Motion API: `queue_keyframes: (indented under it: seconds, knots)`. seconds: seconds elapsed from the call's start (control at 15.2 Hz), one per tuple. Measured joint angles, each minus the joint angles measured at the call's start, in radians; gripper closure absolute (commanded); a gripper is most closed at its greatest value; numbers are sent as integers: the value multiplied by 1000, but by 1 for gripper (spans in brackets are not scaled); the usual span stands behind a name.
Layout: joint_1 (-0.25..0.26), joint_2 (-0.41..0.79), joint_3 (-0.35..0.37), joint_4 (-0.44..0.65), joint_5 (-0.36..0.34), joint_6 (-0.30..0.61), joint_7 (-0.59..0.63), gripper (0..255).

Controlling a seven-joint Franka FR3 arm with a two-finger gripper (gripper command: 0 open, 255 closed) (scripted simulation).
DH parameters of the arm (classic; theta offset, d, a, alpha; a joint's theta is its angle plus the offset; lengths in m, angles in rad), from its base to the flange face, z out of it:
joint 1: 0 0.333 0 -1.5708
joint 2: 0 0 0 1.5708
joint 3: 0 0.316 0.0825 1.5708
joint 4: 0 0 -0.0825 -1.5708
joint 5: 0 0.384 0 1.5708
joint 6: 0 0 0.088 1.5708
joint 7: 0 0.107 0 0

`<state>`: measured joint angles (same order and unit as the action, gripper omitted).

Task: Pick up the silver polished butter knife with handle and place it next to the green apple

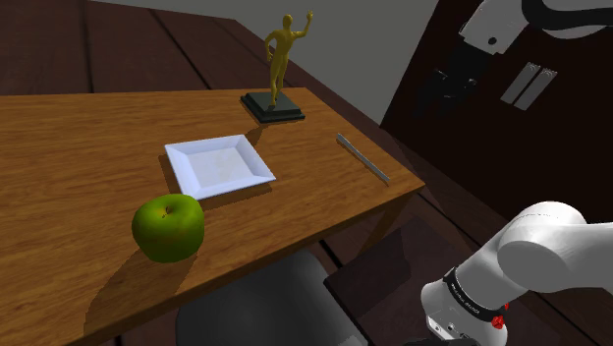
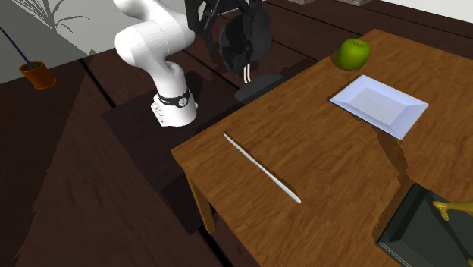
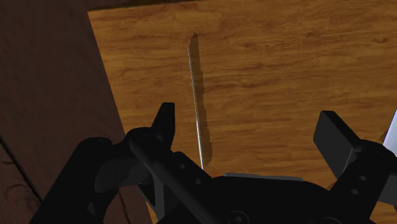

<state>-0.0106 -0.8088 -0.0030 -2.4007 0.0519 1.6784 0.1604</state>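
My black end effector (image 3: 248, 127) hung wide open and empty above the thin silver butter knife (image 3: 198, 108). The knife lay flat near the brown wooden tabletop's (image 1: 69, 138) edge, right of centre in the shoulder view, well apart from the round green apple (image 1: 169, 227). I judged an off-centre pinch could skid it over that edge.

Wooden worktop in a dark-floored room

A warm brown worktop (image 1: 79, 147) with clear grain runs across the shoulder view and stands on a floor (image 1: 118, 44) of wide, dark brown planks; a pale grey wall (image 1: 363, 49) rises beyond the far corner; a dark rounded seat (image 1: 255, 310) sits tucked under the near edge; in the second exterior view a small terracotta pot (image 2: 38, 73) stands on the floor by a light wall; soft shadows fall across the wood.
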Motion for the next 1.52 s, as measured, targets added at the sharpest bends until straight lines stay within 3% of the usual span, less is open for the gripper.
queue_keyframes:
  seconds: [0.13, 0.4, 0.92, 1.39, 1.52]
  knots:
    - [-1, 11, -3, -3, -3, 13, -6, 0]
    - [0, 101, -10, -33, -17, 125, -35, 0]
    - [-5, 361, -44, -23, -50, 359, -113, 0]
    - [-10, 639, -69, 65, -65, 540, -179, 0]
    - [-10, 672, -70, 70, -65, 567, -184, 0]
